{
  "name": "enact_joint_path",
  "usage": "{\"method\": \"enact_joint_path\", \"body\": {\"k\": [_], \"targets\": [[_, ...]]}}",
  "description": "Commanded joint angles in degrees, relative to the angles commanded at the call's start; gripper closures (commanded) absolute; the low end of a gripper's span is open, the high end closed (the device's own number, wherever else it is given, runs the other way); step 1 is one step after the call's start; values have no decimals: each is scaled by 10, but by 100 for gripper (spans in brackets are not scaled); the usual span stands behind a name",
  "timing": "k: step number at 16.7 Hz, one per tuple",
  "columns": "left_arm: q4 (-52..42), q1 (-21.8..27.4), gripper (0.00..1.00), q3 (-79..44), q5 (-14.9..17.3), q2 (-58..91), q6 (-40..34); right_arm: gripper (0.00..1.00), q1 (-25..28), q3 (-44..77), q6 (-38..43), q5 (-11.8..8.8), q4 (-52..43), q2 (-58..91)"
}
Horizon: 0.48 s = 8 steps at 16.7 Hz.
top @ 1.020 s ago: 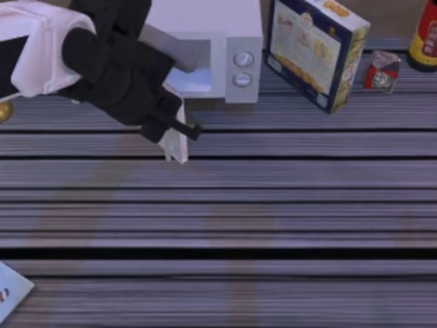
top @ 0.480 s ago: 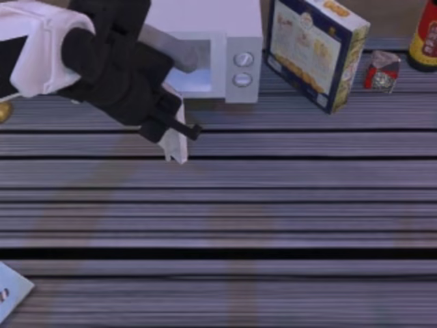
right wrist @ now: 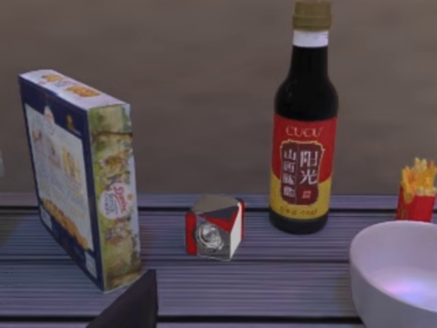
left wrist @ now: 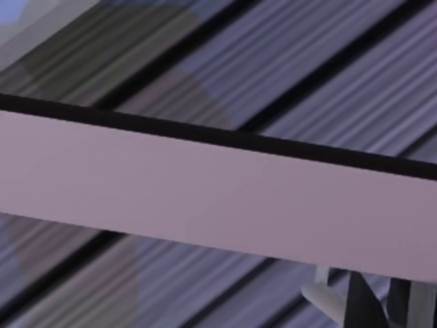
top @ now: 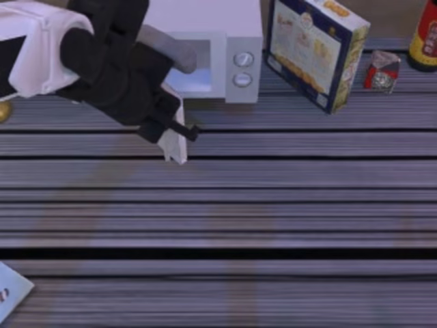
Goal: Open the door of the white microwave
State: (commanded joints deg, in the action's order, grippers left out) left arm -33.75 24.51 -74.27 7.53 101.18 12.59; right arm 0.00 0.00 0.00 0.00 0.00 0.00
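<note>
The white microwave (top: pixel 217 37), a smooth box with two round silver knobs, stands on the ribbed slatted worktop (top: pixel 273 205). Its flat door (top: pixel 176 140) is swung outward at the microwave's front left. The left gripper (top: pixel 179 134) has its fingers clamped on the door's edge.

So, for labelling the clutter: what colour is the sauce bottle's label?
Red over yellow on the dark sauce bottle, clearest in the right wrist view.

white microwave (top: pixel 218 27), blue-edged cereal box (top: pixel 315 49)
</note>
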Motion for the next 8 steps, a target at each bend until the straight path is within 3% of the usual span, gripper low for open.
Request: {"method": "enact_joint_path", "body": {"k": [8], "targets": [[-13, -38, 100, 26, 48, -26, 94, 0, 0, 0, 0, 0, 0, 0]]}}
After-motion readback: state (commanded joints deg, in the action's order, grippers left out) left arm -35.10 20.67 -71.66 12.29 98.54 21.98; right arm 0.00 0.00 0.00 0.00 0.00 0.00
